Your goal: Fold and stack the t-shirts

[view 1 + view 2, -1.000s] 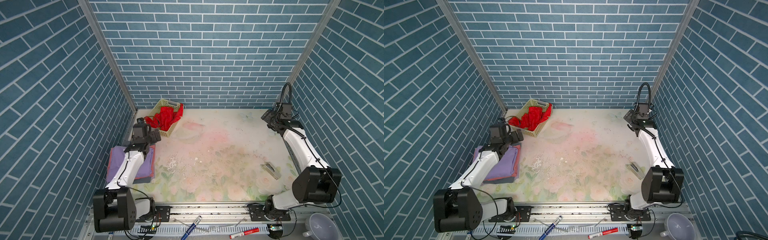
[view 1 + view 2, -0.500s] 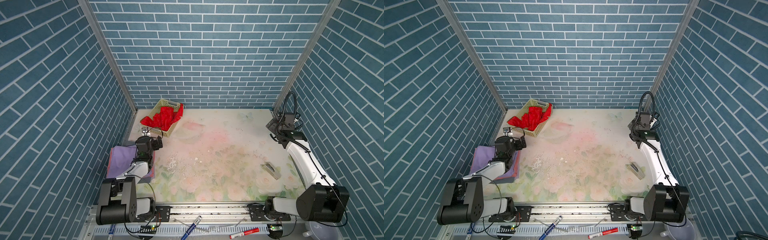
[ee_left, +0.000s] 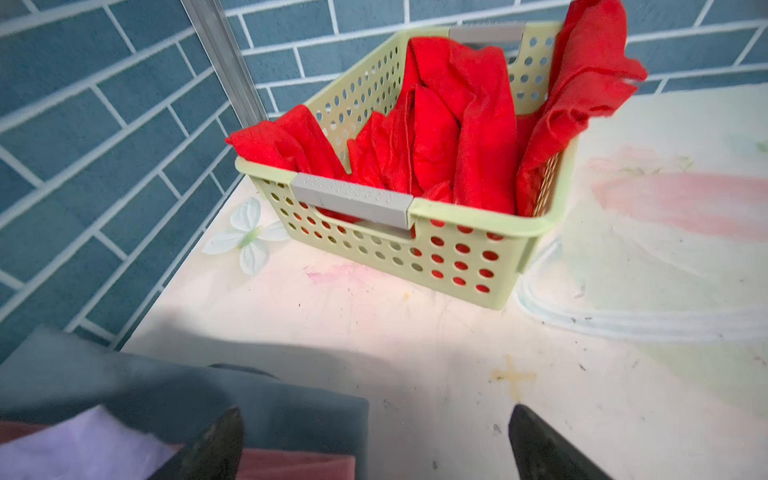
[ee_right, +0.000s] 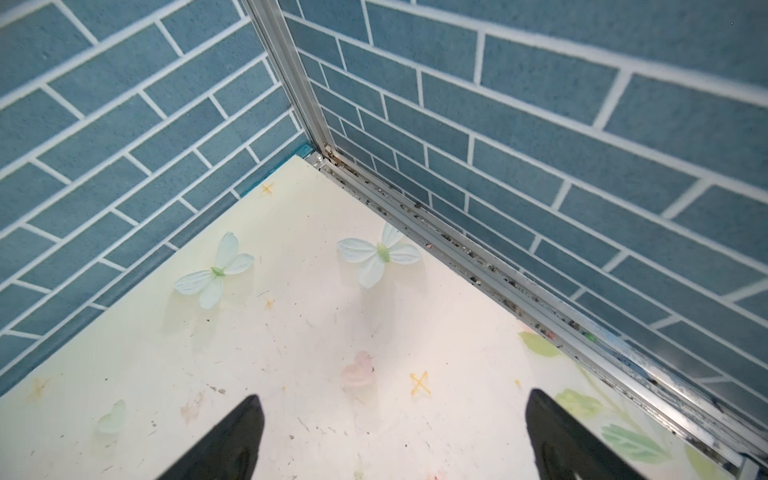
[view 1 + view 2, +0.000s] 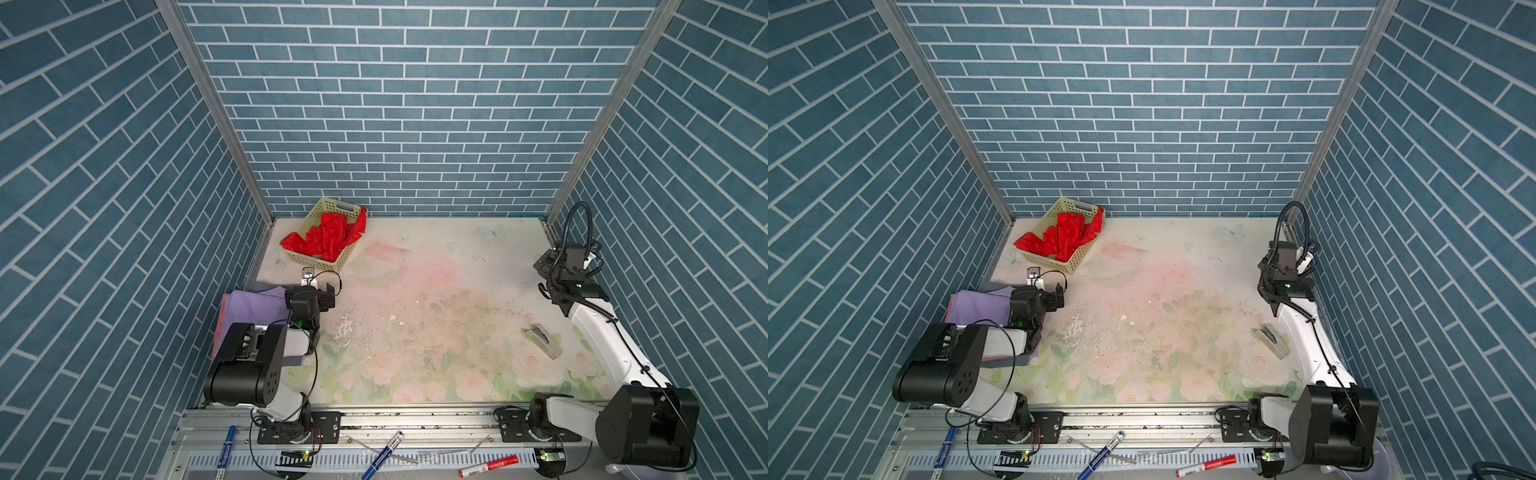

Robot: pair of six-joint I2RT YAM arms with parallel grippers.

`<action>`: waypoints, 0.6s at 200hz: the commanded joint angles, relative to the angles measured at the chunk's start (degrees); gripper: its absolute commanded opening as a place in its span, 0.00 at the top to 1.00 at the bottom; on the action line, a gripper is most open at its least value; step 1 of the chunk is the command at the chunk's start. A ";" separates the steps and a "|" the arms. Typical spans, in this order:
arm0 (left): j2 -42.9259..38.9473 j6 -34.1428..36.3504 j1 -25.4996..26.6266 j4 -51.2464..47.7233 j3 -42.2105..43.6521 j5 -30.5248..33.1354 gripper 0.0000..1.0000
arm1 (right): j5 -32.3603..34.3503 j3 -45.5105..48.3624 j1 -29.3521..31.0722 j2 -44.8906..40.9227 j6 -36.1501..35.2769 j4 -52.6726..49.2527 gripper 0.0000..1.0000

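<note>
Blue-brick walls (image 5: pixel 415 104) ring your tabletop (image 5: pixel 457 291). Left end effector (image 3: pixel 376 432) and right end effector (image 4: pixel 395 436) both gape empty; lilac t-shirt (image 5: pixel 253 303) seemingly tops the half-hidden stack (image 3: pixel 270 403).

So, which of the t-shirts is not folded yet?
The red t-shirt, crumpled in the basket, one end over its rim. The lilac, pink and grey ones lie flat, stacked by the left gripper.

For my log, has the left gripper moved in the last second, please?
Yes; the left gripper moved mainly downward, toward the table top.
</note>
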State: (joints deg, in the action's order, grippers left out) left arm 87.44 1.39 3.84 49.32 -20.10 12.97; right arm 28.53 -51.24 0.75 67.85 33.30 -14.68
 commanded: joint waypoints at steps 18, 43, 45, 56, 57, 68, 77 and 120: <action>0.54 0.50 0.03 3.53 -0.75 4.44 0.00 | 2.33 10.30 0.19 -1.64 -13.30 13.27 0.02; 0.18 0.13 0.03 2.38 -0.97 4.26 0.00 | 1.88 18.51 0.26 1.18 -20.08 28.27 0.03; 0.14 0.11 0.03 2.32 -0.95 4.21 0.00 | 1.72 19.09 0.14 1.57 -20.99 30.16 0.03; 0.41 0.46 0.03 3.14 -0.74 4.39 0.00 | -0.08 22.26 0.20 4.15 -23.61 37.45 0.03; 0.39 0.41 0.03 3.06 -0.74 4.36 0.00 | -0.20 22.51 0.21 4.40 -23.79 37.97 0.03; 0.40 0.44 0.03 3.05 -0.84 4.44 0.00 | -1.23 24.37 0.21 7.00 -25.08 44.06 0.04; 0.18 0.42 0.03 3.03 -0.67 4.48 0.00 | -2.43 26.26 0.25 9.09 -25.04 50.04 0.04; 0.26 0.46 0.03 3.09 -0.72 4.49 0.00 | -8.90 30.07 0.17 15.15 -27.79 62.49 0.06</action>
State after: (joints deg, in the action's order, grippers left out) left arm 87.46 1.41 3.79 51.37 -20.38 16.78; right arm 23.81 -23.92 0.75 82.48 9.91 34.33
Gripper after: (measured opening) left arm 0.996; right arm 0.940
